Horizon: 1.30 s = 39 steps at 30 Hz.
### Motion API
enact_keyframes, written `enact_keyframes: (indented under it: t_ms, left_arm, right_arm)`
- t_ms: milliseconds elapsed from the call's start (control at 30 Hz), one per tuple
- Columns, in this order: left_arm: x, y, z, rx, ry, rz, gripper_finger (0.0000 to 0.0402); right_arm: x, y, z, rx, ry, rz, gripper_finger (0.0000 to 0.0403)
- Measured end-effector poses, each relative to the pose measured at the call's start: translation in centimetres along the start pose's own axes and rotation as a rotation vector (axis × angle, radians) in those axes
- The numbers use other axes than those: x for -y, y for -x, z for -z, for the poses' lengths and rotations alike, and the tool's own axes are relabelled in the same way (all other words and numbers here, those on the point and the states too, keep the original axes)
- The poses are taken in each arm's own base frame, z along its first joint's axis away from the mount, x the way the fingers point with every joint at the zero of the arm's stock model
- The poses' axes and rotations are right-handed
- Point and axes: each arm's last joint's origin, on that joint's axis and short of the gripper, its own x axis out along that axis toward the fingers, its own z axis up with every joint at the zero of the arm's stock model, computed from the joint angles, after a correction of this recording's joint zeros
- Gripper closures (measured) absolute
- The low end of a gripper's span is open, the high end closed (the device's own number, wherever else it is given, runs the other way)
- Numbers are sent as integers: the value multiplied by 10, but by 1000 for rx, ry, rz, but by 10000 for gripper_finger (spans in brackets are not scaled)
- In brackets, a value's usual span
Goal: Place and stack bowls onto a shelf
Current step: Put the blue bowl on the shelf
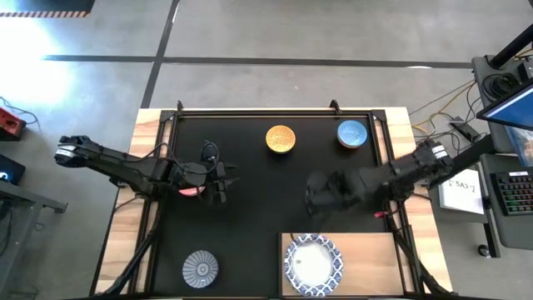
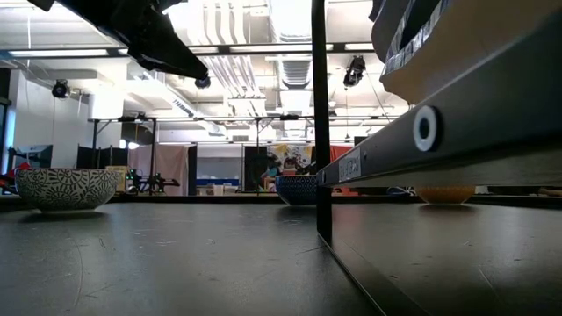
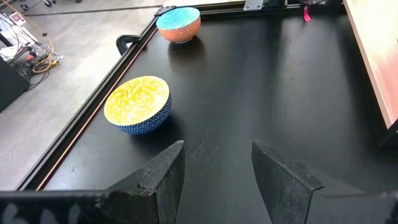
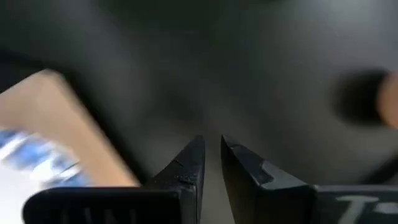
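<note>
My left gripper (image 1: 220,182) (image 3: 216,163) hovers open over the black mat's left half. Under its wrist a sliver of the pink-red bowl (image 1: 191,191) shows; the rest is hidden. My right gripper (image 1: 316,197) (image 4: 212,144) hangs over the mat's middle, just beyond the shelf (image 1: 379,258), empty, its fingers a narrow gap apart. One white blue-rimmed bowl (image 1: 314,262) sits on the shelf's left end. On the mat stand the orange-yellow bowl (image 1: 281,138) (image 3: 137,103), the blue bowl (image 1: 352,133) (image 3: 179,23) and the grey-striped bowl (image 1: 200,268) (image 2: 66,188).
A metal frame (image 1: 275,111) runs around the black mat (image 1: 250,233). The shelf's raised edge (image 2: 457,132) stands above the mat at the near right. Bare mat lies between the two grippers and near the middle. Cables and a desk (image 1: 500,183) are off the table's right side.
</note>
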Motion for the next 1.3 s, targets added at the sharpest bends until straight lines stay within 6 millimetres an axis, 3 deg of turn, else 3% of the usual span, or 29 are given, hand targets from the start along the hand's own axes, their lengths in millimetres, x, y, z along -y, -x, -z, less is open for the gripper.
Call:
enact_keyframes:
  t_ms: [267, 433, 633, 1000, 1300]
  left_arm:
    - [0, 0, 0, 0, 1, -2, 232]
    - [0, 0, 0, 1, -4, -13, 232]
    - [-1, 0, 0, 3, -7, -39, 232]
    - [-4, 0, -7, 68, -29, -111, 232]
    - [-4, 0, -9, 81, -29, -111, 232]
  right_arm:
    - [64, -23, -42, -95, -19, 60, 347]
    - [107, -31, -57, -127, -98, 83, 330]
    - [144, -47, -48, -194, -185, 110, 295]
    - [178, -97, -18, -209, -262, 175, 232]
    - [203, -124, -16, -151, -322, 206, 224]
